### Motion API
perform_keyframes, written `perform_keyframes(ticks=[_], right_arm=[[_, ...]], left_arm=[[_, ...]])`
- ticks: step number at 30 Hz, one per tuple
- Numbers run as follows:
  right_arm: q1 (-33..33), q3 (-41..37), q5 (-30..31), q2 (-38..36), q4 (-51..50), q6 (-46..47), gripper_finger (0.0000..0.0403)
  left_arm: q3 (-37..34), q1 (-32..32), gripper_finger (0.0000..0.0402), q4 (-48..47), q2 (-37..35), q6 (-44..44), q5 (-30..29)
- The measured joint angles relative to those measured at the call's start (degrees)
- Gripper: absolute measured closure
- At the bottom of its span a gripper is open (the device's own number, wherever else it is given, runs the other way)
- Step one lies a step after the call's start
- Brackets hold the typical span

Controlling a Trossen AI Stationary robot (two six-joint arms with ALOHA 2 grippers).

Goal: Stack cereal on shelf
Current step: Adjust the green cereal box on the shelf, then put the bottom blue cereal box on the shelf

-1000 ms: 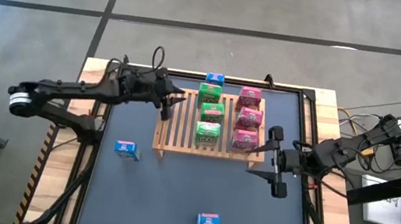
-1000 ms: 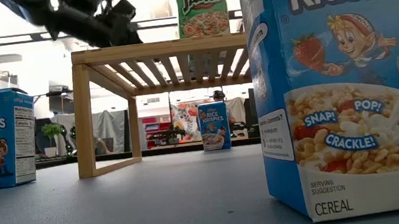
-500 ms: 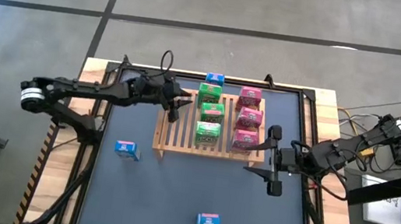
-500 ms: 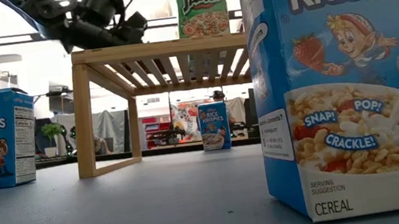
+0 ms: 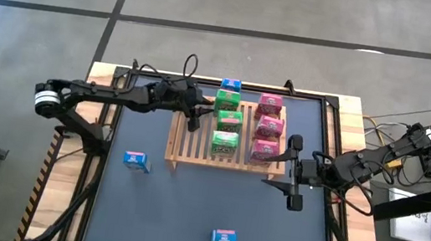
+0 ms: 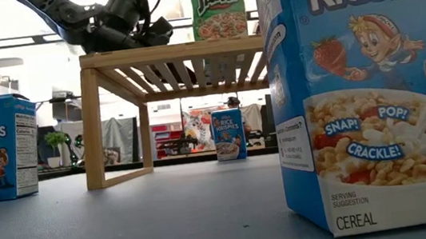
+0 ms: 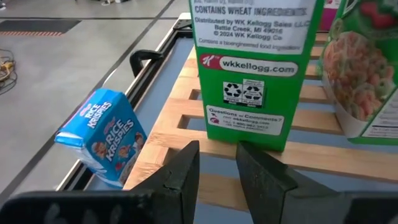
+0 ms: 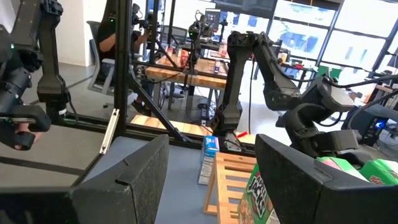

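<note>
The right pincer point(image 8: 211, 177) stood open over the counter point(image 8: 180, 180); beyond it, the left arm point(image 8: 280, 81) reached above the wooden shelf point(image 8: 227, 177); a blue cereal box point(image 8: 210, 148) stood past the shelf's far edge.

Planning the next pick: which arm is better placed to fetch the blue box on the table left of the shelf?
Probably left. The blue box lies on the left arm's side, though the left tool now hangs over the shelf. The right tool waits open beyond the shelf's far end.

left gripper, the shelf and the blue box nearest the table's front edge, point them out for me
left gripper point(image 5: 196, 118), high view, between its fingertips
shelf point(image 5: 180, 139), high view, bare slats
Rice Krispies box point(image 5: 223, 237), high view, its top face
</note>
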Motion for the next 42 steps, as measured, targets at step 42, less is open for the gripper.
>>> perform_keyframes(ticks=[42], right_arm=[[0.00, 0.00, -0.81, 0.00, -0.23, -0.83, 0.0175]], left_arm=[[0.49, -3.79, 0.0308, -36.44, -33.57, -3.83, -3.96]])
